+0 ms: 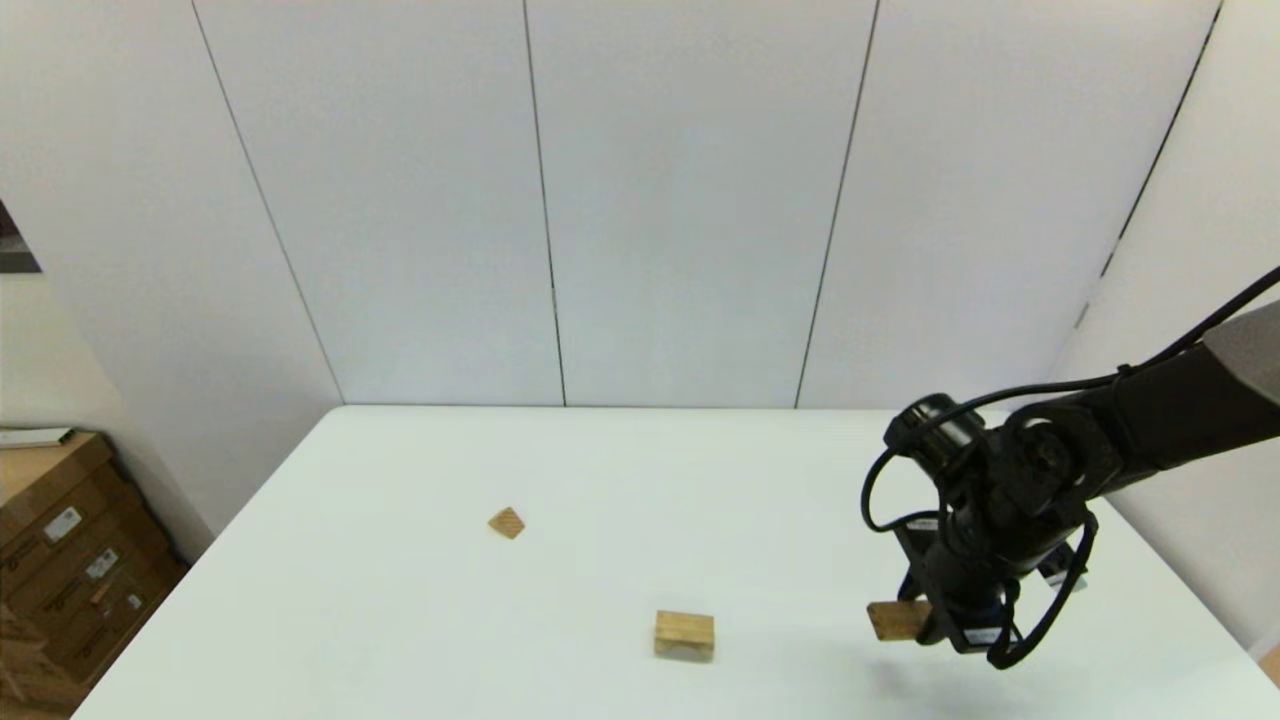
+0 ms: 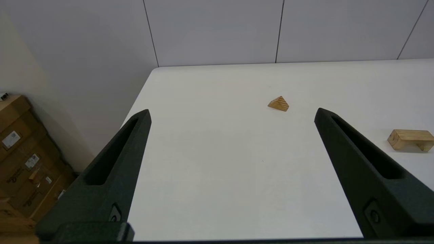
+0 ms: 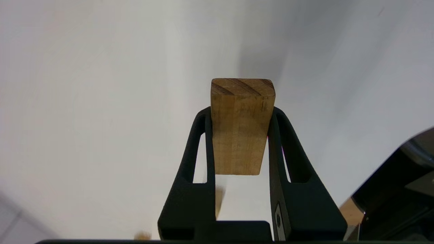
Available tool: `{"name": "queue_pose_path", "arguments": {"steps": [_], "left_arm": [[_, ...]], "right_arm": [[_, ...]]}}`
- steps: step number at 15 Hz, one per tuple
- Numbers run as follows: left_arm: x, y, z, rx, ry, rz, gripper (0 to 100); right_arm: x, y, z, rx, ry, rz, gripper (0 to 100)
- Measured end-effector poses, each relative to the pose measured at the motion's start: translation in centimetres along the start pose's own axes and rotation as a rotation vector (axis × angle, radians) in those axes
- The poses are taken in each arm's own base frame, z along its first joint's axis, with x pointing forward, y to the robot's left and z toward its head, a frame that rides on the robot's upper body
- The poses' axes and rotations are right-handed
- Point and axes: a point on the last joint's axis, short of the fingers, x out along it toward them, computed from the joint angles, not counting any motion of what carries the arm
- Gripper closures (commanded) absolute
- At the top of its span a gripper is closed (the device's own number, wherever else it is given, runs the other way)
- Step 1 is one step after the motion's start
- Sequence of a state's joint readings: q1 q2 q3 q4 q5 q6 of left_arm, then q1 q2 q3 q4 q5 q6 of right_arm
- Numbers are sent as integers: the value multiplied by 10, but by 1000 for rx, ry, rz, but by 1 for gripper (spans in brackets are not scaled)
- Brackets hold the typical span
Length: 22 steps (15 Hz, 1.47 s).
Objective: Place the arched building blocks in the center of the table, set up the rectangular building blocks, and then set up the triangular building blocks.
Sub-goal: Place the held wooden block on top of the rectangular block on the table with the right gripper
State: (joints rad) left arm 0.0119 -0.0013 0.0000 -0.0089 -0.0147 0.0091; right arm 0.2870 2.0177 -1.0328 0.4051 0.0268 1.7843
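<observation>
right gripper (image 1: 915, 622), near right above the table (image 1: 400, 600), clamped on the slab (image 1: 897, 620). arch (image 1: 684, 636) near centre; wedge (image 1: 507, 522) farther left. left gripper (image 2: 232, 113) spread wide, holding nothing.

Cardboard boxes (image 2: 23, 159) with white labels, print seemingly illegible

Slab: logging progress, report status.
Right gripper shut on slab, above table. Left gripper open, idle. Arch down near centre; wedge untouched. Nothing in the way.
</observation>
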Motion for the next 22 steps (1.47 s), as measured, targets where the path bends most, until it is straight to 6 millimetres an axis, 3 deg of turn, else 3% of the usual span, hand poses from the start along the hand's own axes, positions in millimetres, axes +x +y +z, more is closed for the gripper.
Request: {"name": "queue_pose_path", "arguments": {"steps": [5,13,22], "left_arm": [[0,0,0,0,0,-1,0],[0,0,0,0,0,0,0],[0,0,0,0,0,0,0]], "right_arm": [[-19,-3,-18,-180,20,59,100],[-32,-8,-21,-659,122,105,100],[-35,-5,-61,-543,214,64,100]]}}
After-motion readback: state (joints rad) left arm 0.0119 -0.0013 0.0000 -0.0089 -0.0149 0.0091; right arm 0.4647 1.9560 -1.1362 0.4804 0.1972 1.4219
